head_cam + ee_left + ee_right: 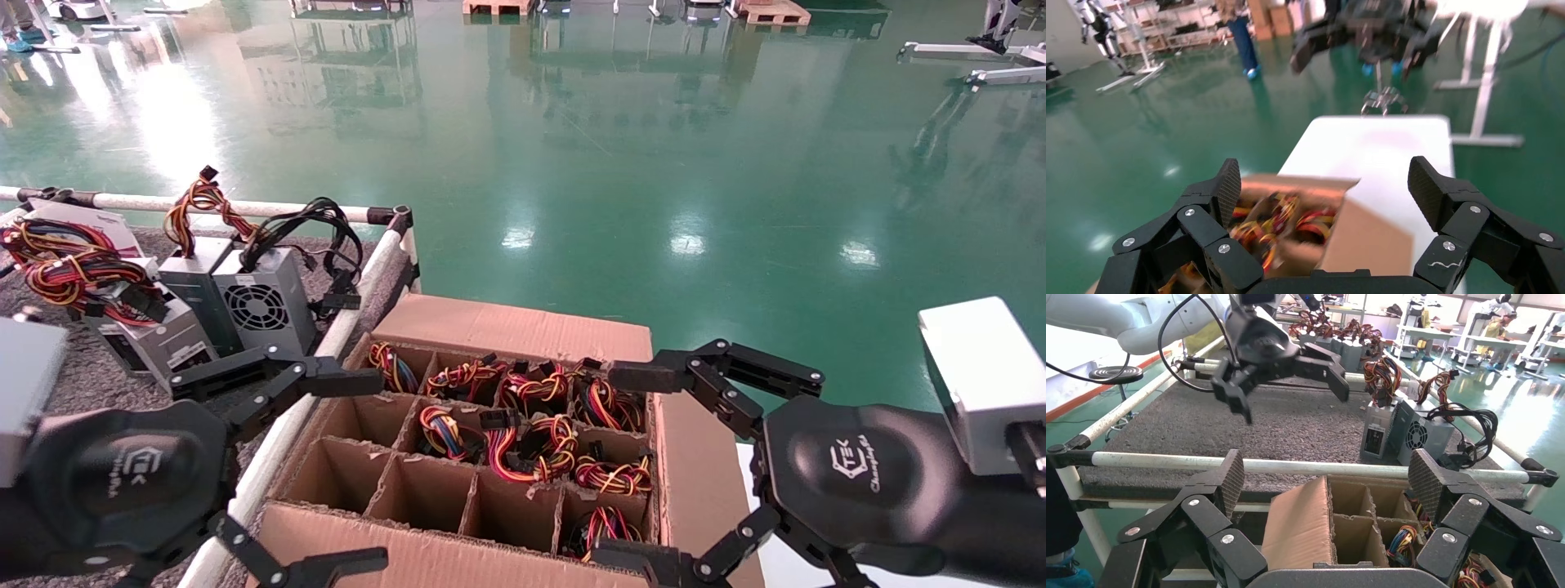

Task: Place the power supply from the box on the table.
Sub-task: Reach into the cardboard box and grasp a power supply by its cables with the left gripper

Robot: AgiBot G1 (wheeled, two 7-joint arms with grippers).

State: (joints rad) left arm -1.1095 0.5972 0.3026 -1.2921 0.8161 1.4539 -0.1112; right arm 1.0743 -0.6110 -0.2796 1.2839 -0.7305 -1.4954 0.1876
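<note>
Right end effector [625,469]: spread wide, empty.
Power supply [609,406]: well below its fingertips, in box [523,331].
Left end effector [347,469]: spread wide, empty.

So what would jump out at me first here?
Probably the cardboard box in the middle, its cells stuffed with bright red-yellow wire bundles. Two open black claws flank it, left claw and right claw. More power supplies stand on the grey table at left.
</note>
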